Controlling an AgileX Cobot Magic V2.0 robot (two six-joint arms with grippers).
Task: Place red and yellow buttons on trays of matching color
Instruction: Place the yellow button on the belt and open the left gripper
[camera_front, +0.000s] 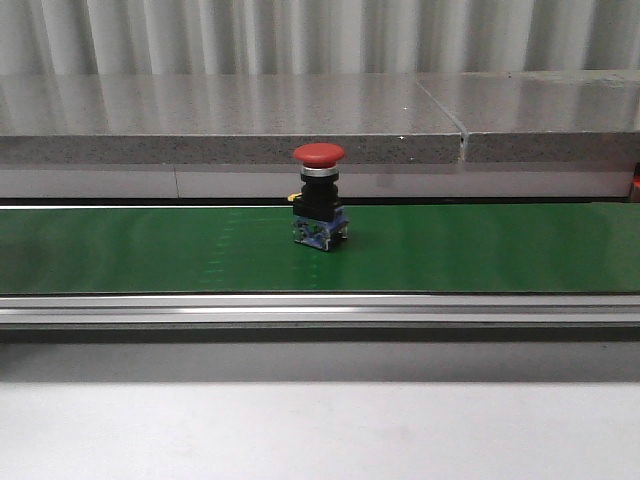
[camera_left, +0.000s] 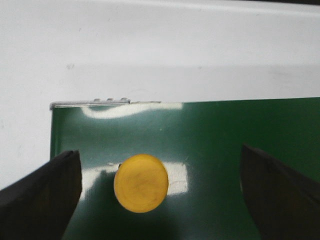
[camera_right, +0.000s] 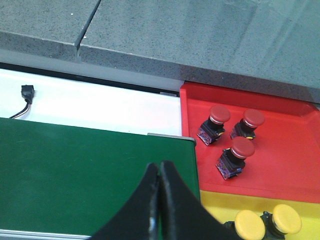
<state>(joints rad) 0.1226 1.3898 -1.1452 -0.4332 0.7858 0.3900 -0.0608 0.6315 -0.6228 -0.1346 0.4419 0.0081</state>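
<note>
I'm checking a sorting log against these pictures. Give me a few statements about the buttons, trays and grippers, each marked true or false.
1. A red mushroom-head push button stands upright on the green conveyor belt. True.
2. The red plastic tray holds five red buttons. False: three are visible in it.
3. The left gripper is open, with a yellow round button between its fingers. True.
4. The right gripper is shut on a yellow button. False: its fingers are closed together and hold nothing.
5. The yellow tray holds no buttons. False: two yellow buttons are visible in it.
</note>
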